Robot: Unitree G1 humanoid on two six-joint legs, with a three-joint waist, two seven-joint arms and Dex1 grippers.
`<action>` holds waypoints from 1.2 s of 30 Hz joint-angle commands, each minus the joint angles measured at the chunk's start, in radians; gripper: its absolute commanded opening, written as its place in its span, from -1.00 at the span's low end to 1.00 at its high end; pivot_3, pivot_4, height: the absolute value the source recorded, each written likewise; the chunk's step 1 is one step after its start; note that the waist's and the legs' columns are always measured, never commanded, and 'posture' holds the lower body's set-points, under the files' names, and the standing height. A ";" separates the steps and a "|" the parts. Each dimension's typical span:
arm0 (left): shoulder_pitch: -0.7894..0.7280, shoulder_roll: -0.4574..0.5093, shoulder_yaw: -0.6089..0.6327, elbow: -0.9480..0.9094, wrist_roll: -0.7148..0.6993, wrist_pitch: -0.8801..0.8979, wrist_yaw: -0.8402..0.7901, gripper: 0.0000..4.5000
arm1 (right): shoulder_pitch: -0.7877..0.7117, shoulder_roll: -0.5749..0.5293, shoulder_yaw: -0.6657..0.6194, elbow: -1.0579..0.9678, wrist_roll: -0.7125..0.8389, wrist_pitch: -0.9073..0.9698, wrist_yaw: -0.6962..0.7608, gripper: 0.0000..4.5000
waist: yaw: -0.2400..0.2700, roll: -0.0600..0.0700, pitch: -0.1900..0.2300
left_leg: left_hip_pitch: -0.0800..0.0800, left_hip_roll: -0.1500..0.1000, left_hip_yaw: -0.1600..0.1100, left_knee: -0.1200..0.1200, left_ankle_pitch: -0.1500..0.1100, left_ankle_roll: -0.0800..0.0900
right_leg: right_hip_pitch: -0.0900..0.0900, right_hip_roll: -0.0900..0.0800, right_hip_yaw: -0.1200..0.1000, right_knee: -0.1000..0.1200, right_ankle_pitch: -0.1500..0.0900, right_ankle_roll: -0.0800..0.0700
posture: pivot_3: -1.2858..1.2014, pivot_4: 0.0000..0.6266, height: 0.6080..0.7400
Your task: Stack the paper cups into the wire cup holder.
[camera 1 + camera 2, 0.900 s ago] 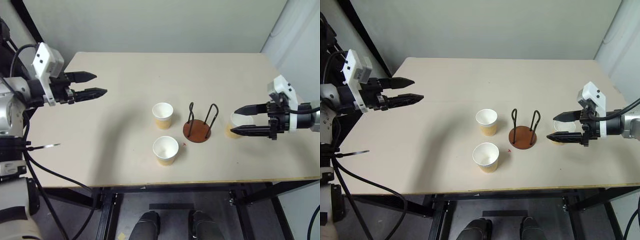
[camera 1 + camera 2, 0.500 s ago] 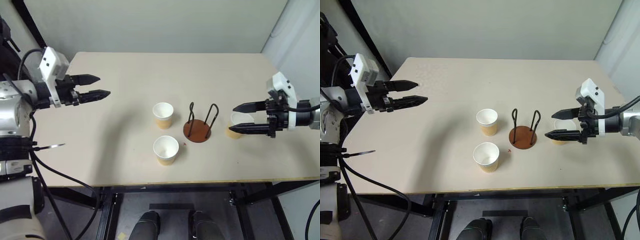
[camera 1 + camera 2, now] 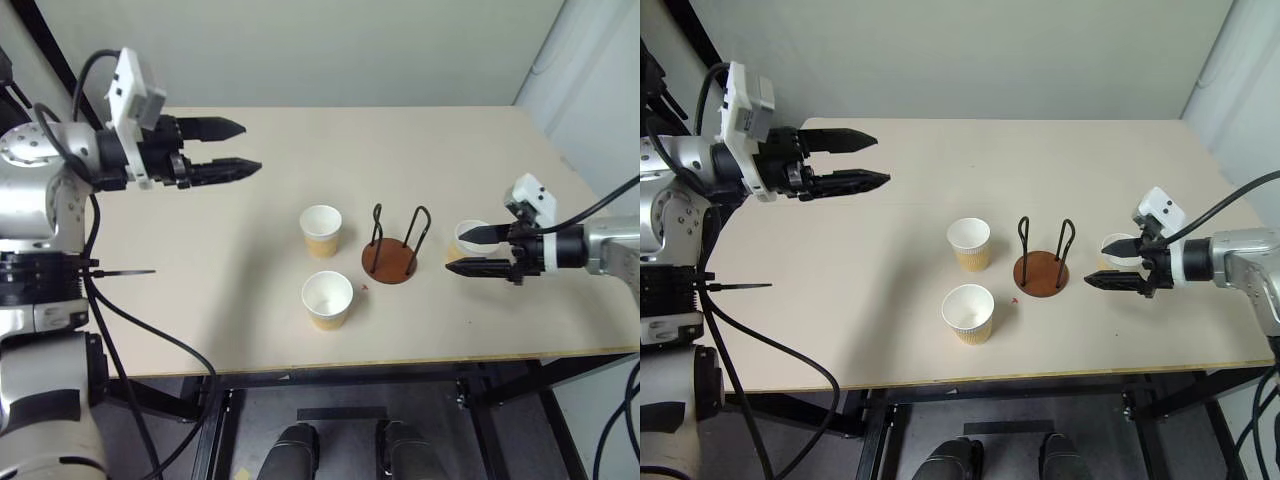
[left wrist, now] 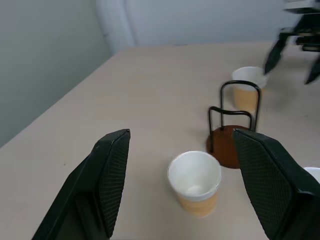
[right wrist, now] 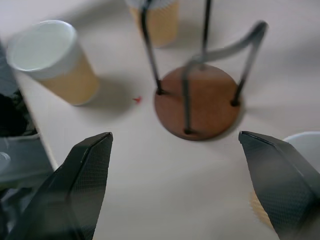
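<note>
Black-fingered right gripper [image 3: 470, 250] gapes beside a tan-banded white paper cup [image 3: 470, 237]; left gripper [image 3: 238, 148] hangs apart, empty.

On the table [image 3: 250, 320], the wire cup holder [image 3: 391, 258] stands in the front half, right of centre; two paper cups [image 3: 321, 230] sit to its left, one before the other, a third [image 3: 468, 240] to its right.

No readable txt, labels, brands or nos. anywhere – cups, holder and table all plain, nothing legible near either pincer.
</note>
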 commanded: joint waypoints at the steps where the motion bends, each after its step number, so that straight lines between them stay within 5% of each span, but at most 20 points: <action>1: 0.017 0.035 0.039 -0.075 -0.037 0.030 -0.004 0.54 | -0.049 0.015 0.024 0.012 -0.037 -0.046 0.009 0.87 | 0.001 0.000 0.000 | 0.000 0.000 0.000 0.000 0.001 0.000 | 0.000 0.000 0.000 0.000 0.000 0.000 | 0.03 -0.52 1.00; 29: 0.160 0.179 0.134 -0.182 -0.138 0.103 0.016 0.54 | -0.175 0.198 0.140 0.172 -0.192 -0.153 0.032 0.87 | 0.006 0.000 0.000 | -0.001 0.000 -0.001 -0.002 0.002 -0.001 | -0.002 0.000 -0.001 -0.001 0.002 -0.007 | 0.03 -0.52 1.00; 32: 0.166 0.187 0.133 -0.184 -0.142 0.103 0.016 0.56 | -0.185 0.231 0.145 0.197 -0.213 -0.160 0.013 0.60 | 0.006 0.000 0.000 | -0.001 0.000 -0.001 -0.002 0.002 -0.002 | -0.002 0.000 0.000 0.000 0.002 -0.007 | 0.03 -0.52 1.00; 36: 0.173 0.195 0.134 -0.188 -0.149 0.103 0.019 0.56 | -0.198 0.263 0.146 0.214 -0.233 -0.169 0.000 -0.06 | 0.005 0.000 0.000 | -0.002 0.000 -0.001 -0.003 0.002 -0.002 | -0.003 0.000 0.000 0.000 0.002 -0.008 | 0.03 -0.52 1.00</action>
